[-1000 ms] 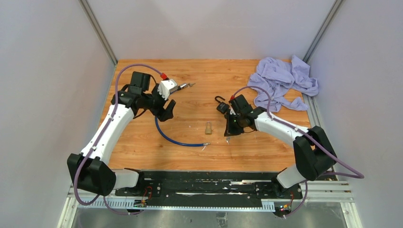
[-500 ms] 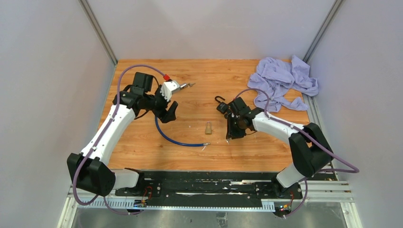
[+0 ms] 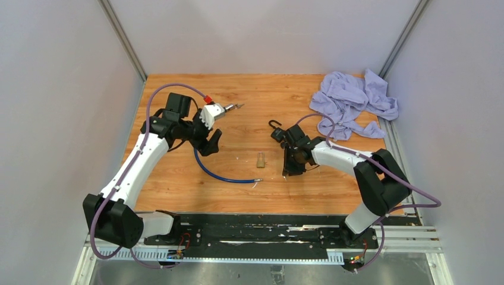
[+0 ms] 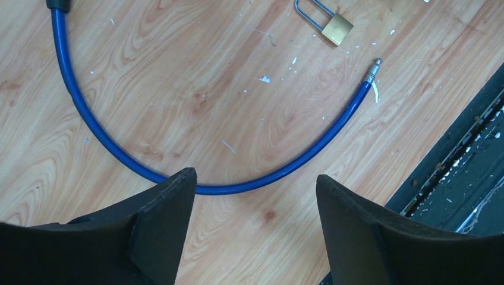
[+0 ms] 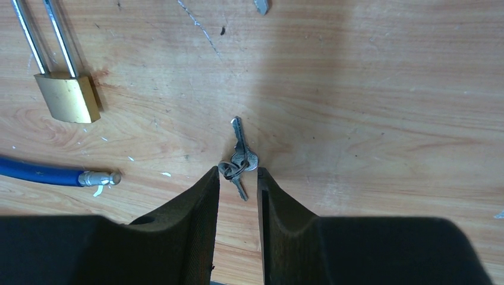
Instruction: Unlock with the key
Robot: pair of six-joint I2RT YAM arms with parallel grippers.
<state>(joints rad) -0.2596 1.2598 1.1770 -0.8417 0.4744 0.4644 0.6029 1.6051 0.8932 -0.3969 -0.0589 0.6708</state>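
Note:
A small bunch of keys point(image 5: 241, 160) on a ring lies flat on the wooden table. My right gripper point(image 5: 238, 172) is open by a narrow gap, its fingertips on either side of the near end of the bunch, one key blade reaching between them. The brass padlock point(image 5: 66, 95) with a long shackle lies to the left of the keys; in the top view the padlock point(image 3: 260, 159) sits between the two arms. My left gripper point(image 4: 255, 178) is open wide and empty above the blue cable point(image 4: 238, 187). In the top view the left gripper point(image 3: 209, 142) hangs left of centre.
A black padlock point(image 3: 275, 128) lies just behind the right wrist. The blue cable point(image 3: 220, 172) curves across the middle, its metal tip point(image 5: 98, 177) near the keys. A crumpled lilac cloth point(image 3: 350, 104) fills the back right corner. A black rail point(image 3: 261, 228) runs along the near edge.
The right gripper's jaws went from shut to slightly apart, and the keys now rest on the table. The right wrist shifted a little; the left arm barely moved.

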